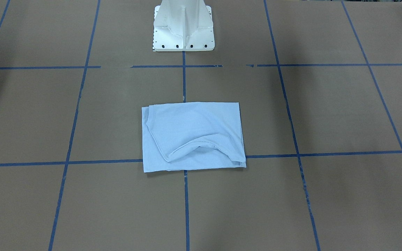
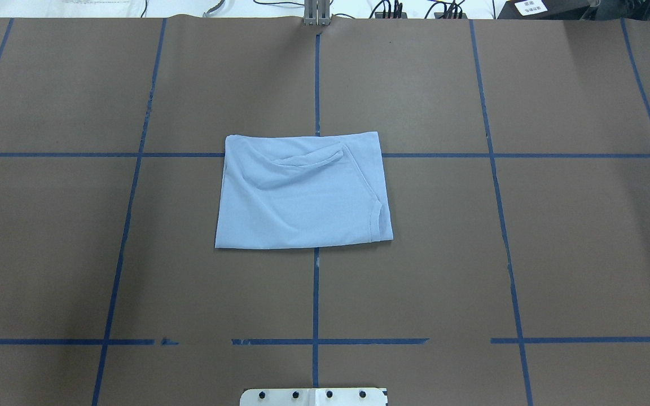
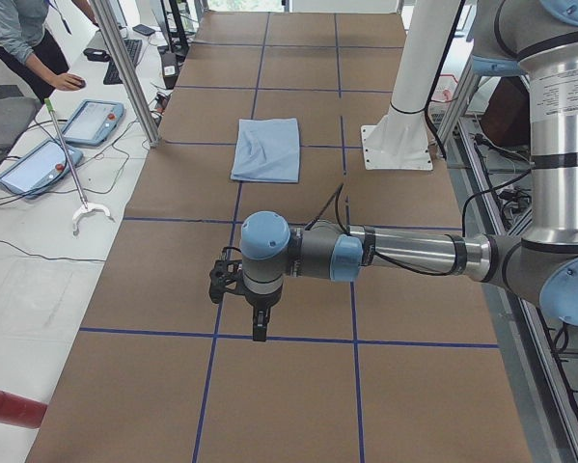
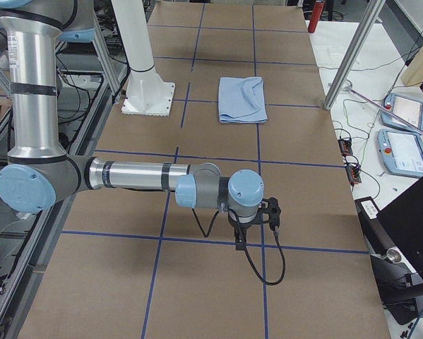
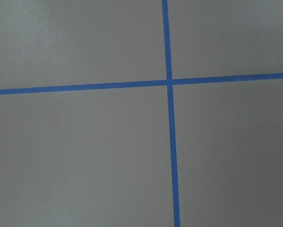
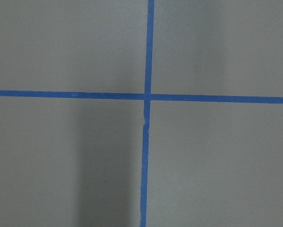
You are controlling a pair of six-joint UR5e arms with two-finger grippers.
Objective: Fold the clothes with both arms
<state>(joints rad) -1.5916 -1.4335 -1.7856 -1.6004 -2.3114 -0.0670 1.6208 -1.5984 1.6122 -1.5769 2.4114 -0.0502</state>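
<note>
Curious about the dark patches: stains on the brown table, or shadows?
Likely shadows: right wrist view, a soft-edged dark band lies on the table; front-facing view, dim patches at left edge and upper right; overhead view, the T-shirt is sharp, evenly lit.

Brown paper-covered table (image 2: pixel 584 254), blue tape grid (image 2: pixel 315 293), white side bench (image 3: pixel 28 299), metal posts (image 3: pixel 124 68)

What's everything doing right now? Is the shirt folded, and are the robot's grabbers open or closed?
Shirt: folded into a rectangle, lying flat on the table, nothing touching it.
Left arm: stretched out low over the table, away from the shirt.
Left gripper: pointing down; open or shut, cannot tell.
Right arm: stretched out low, away from the shirt.
Right gripper: pointing down; open or shut, cannot tell.
</note>
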